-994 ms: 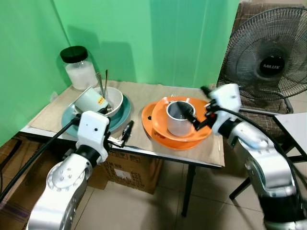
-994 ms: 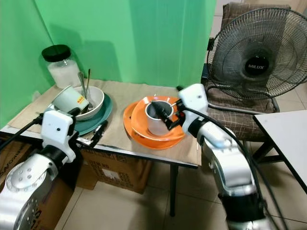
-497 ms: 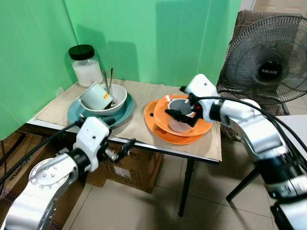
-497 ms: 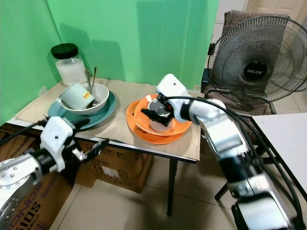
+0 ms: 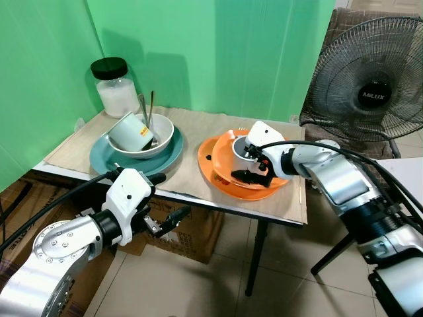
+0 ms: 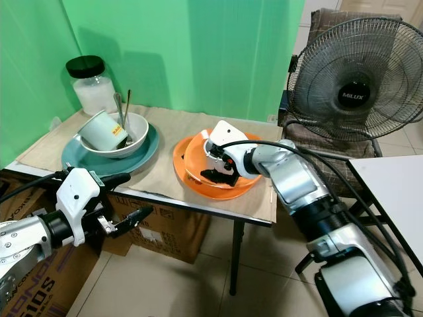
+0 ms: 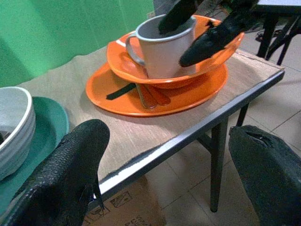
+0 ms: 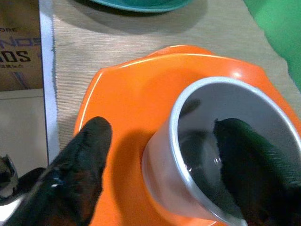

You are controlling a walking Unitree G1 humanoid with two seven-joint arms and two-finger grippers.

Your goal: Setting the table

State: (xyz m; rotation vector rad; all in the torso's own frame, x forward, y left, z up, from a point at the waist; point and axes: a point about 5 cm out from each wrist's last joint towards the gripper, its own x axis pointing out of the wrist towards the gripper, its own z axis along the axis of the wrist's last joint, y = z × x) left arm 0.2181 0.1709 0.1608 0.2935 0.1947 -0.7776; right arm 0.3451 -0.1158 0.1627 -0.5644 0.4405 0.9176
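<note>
Our right hand point(image 6: 218, 168) has come down since a moment ago and now straddles the rim of the grey metal mug point(image 7: 162, 47), one finger point(image 8: 244, 160) inside and one outside, not yet clamped. The mug stands in the orange bowl point(image 5: 277, 177) on the orange plate point(image 7: 188, 96), near the counter point(image 5: 192, 155) edge. Our left hand point(image 5: 173, 218) has dropped below that edge, open and empty. We judge the mug's lift is next

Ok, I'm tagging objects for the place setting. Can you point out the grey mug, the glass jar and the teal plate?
grey mug point(image 7: 162, 49), left wrist view, on its outer side wall.
glass jar point(image 5: 117, 98), left eye view, on its white-filled body.
teal plate point(image 6: 149, 142), right eye view, on its bare rim.
</note>
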